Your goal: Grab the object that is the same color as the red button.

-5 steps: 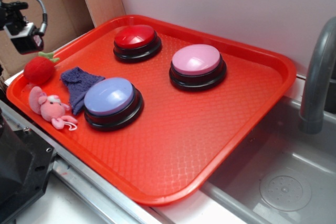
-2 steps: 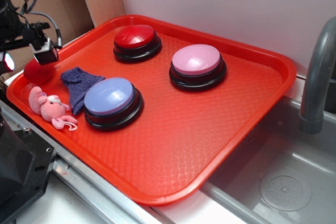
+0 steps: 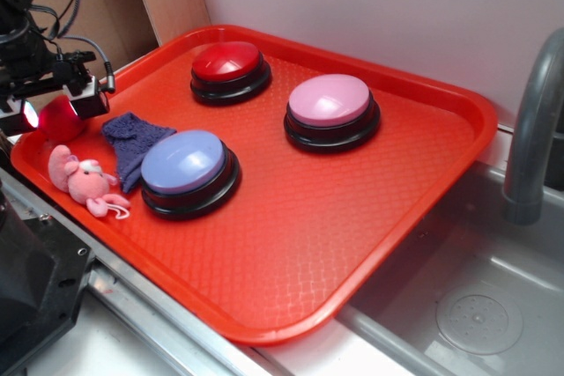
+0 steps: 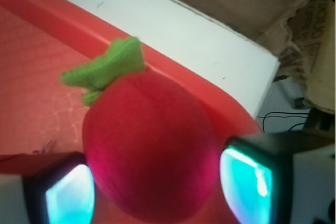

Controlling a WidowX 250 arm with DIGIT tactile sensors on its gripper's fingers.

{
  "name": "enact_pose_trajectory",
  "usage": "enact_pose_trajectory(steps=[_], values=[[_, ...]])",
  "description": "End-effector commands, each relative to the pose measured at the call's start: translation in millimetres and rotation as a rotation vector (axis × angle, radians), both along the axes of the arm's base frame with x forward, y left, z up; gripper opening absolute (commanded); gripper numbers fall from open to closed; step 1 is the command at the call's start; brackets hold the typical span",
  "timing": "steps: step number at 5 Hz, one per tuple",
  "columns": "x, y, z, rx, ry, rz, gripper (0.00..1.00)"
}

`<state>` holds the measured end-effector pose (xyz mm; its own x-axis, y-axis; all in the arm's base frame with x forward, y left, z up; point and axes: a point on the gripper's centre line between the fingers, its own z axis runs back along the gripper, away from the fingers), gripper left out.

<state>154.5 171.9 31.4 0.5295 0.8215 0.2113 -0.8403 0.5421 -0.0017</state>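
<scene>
**Gripper brought down around the red plush ball at the tray's left corner**

Exterior view, left to right. One second ago the gripper (image 3: pixel 55 112) hung above and to the left of the red plush ball (image 3: pixel 58 117), whose whole body and green stem were in plain sight. It has since dropped to the ball's level, and the arm now hides most of the ball, leaving only a red patch showing between the dark finger parts. Nothing else on the red tray (image 3: pixel 291 244) has shifted. The pink plush animal (image 3: pixel 82 180) lies just in front of the ball, the purple-blue cloth (image 3: pixel 130 141) just to its right, and the lavender-blue button (image 3: pixel 187 165) beyond the cloth. The red button (image 3: pixel 227 62) and the pink button (image 3: pixel 330 103) stand well apart from the ball, farther back and to the right.

Wrist view, left to right. One finger pad (image 4: pixel 63 195) sits at the ball's (image 4: pixel 152 156) left flank and the other at its right flank, with the green stem (image 4: pixel 107 66) pointing up toward the tray rim (image 4: pixel 178 72). The jaws stand open about as wide as the ball; whether the pads already press the plush cannot be told, and the ball appears to rest on the tray.

By this reading, the approach is complete and the colour match to the red button is correct; closing and lifting remain.
</scene>
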Motion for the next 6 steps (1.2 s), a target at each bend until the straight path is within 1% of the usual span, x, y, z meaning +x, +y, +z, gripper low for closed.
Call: enact_pose_trajectory(steps=[1, 2, 3, 4, 5, 6], values=[[8.1, 2.4, -0.9, 0.032, -0.040, -0.019, 0.00], [10.9, 1.8, 2.0, 0.057, -0.013, -0.029, 0.00], [17.2, -8.9, 28.0, 0.093, 0.016, -0.077, 0.00], [23.1, -33.5, 60.5, 0.069, 0.010, -0.324, 0.00], [30.2, -67.0, 87.4, 0.104, -0.015, -0.461, 0.00], [31.3, -114.9, 117.8, 0.061, -0.022, -0.637, 0.00]])
